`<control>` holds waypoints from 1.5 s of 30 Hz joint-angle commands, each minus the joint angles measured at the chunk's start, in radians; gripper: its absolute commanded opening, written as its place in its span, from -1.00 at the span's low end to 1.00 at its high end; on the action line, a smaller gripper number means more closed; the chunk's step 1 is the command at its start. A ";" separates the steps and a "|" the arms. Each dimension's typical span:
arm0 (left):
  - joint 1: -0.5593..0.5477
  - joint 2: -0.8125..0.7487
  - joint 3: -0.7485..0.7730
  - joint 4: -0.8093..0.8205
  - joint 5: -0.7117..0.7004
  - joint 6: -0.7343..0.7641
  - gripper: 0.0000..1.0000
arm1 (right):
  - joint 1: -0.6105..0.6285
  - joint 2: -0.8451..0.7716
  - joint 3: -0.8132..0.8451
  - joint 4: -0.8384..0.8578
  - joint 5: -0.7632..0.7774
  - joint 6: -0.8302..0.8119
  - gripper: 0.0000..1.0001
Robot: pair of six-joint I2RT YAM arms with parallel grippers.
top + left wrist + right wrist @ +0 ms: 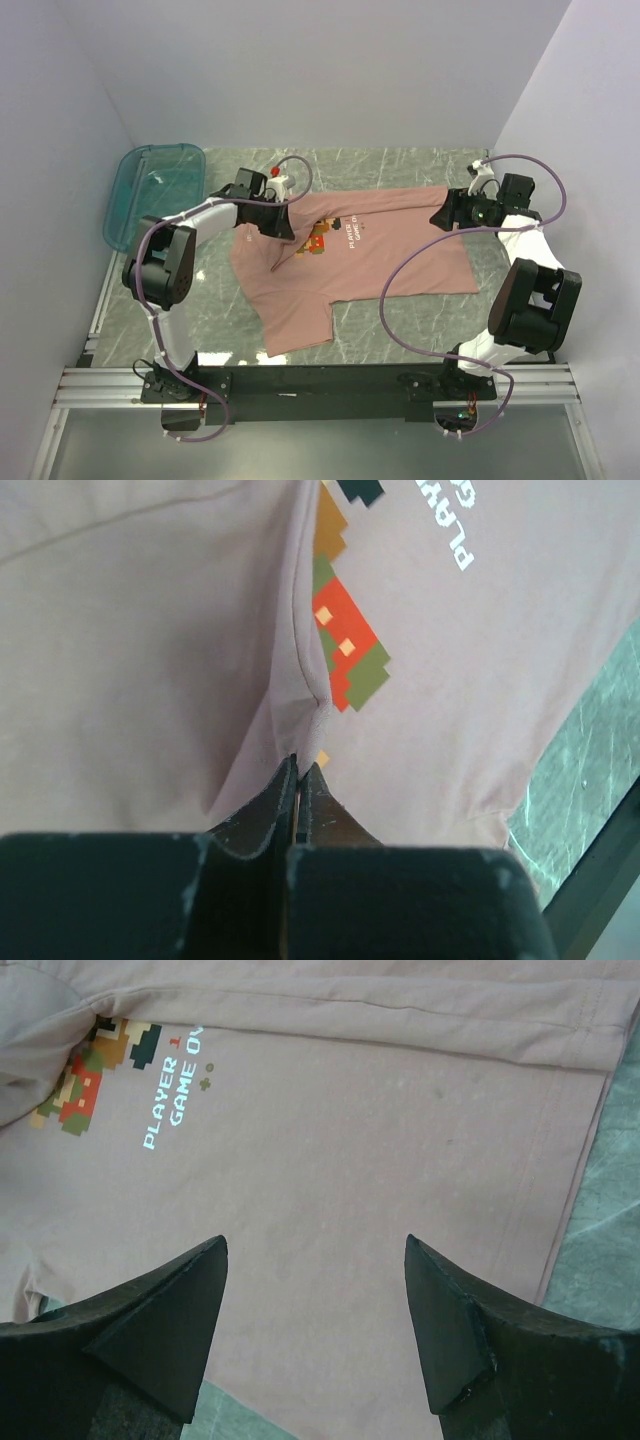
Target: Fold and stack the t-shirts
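1. Top view: the pink shirt point(350, 265) lies on the table point(420, 335), mostly flat. Its print point(318, 238) faces up.
2. Top view: the left gripper point(283, 225) is just left of the print, down on the shirt. The right gripper point(445, 215) is well to the right of the print, at the shirt's edge. The bin point(155, 190) sits far left of the print, off the shirt.
3. Left wrist view: the left gripper point(300, 770) is closed tight. It pinches a raised fold of the shirt point(120, 630). The fold runs up beside the print point(345, 650), and the pinch is just below the print. A bit of table point(590, 750) shows at the right.
4. Right wrist view: the right gripper point(315, 1250) is wide open and holds nothing. The shirt point(350, 1140) lies flat under it. The print point(85, 1080) is far up and left, with white letters point(170, 1090) just right of the print. I cannot tell if the fingers point(170, 1310) touch the cloth.
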 commanded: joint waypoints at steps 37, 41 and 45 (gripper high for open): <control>-0.185 -0.159 -0.080 -0.080 -0.026 -0.005 0.03 | -0.007 0.078 0.090 -0.061 0.024 -0.041 0.58; -0.182 -0.517 -0.256 0.060 -0.397 -0.097 0.31 | -0.006 0.166 0.226 -0.104 0.071 -0.004 0.58; -0.138 -0.746 -0.391 0.104 -0.620 -0.153 0.99 | 0.002 0.329 0.410 -0.192 0.097 0.056 0.33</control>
